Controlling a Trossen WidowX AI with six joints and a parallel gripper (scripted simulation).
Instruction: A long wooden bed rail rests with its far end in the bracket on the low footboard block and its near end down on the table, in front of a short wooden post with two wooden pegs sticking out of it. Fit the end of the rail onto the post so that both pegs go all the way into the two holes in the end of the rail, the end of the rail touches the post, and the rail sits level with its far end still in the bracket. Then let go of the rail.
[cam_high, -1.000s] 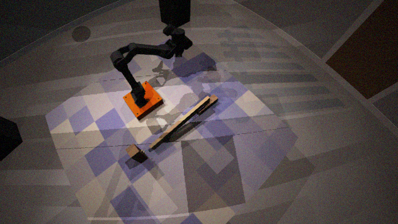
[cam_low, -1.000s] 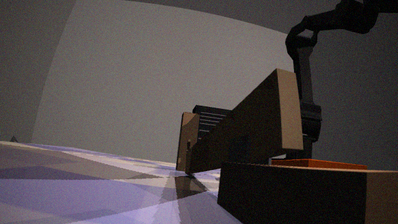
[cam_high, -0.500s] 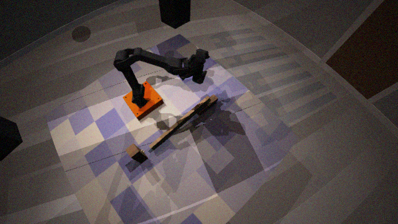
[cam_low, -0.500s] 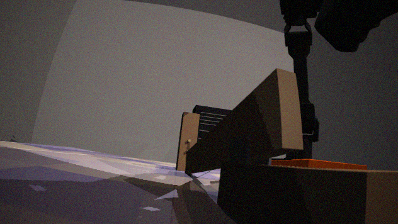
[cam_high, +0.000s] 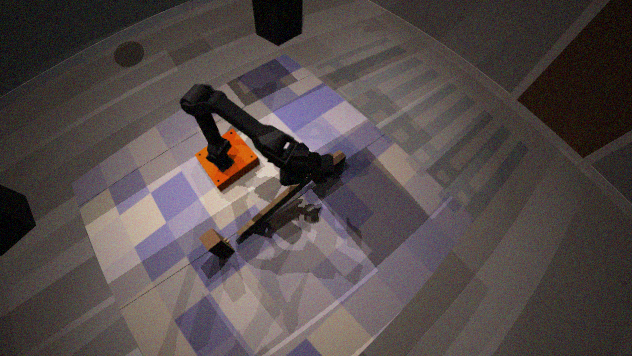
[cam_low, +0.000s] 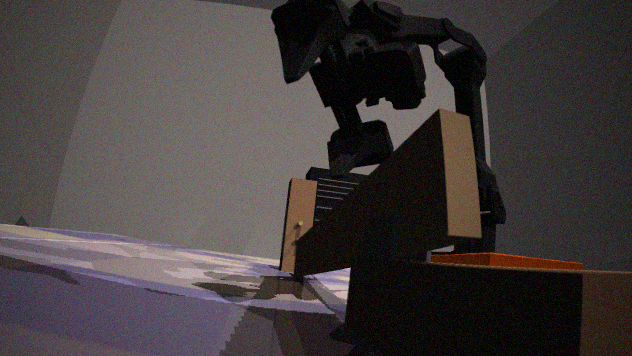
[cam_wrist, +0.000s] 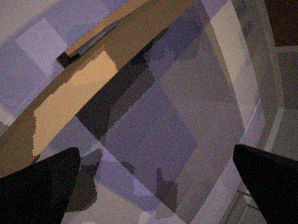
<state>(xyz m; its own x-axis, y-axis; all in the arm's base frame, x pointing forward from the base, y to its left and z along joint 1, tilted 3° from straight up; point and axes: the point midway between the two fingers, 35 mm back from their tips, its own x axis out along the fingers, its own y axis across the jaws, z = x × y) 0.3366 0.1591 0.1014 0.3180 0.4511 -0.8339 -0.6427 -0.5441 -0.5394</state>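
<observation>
Wrist view: gripper (cam_wrist: 160, 155) wide open, nothing held, rail (cam_wrist: 75, 102) near left finger.

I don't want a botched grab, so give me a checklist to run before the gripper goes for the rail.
Gripper open: ok.
Nothing between the fingers: ok.
Rail between the fingers, ready to grip: not ok, it lies off to one side.
Near end down, in front of the post: ok.
Far end seated in the bracket: cannot tell.
</observation>
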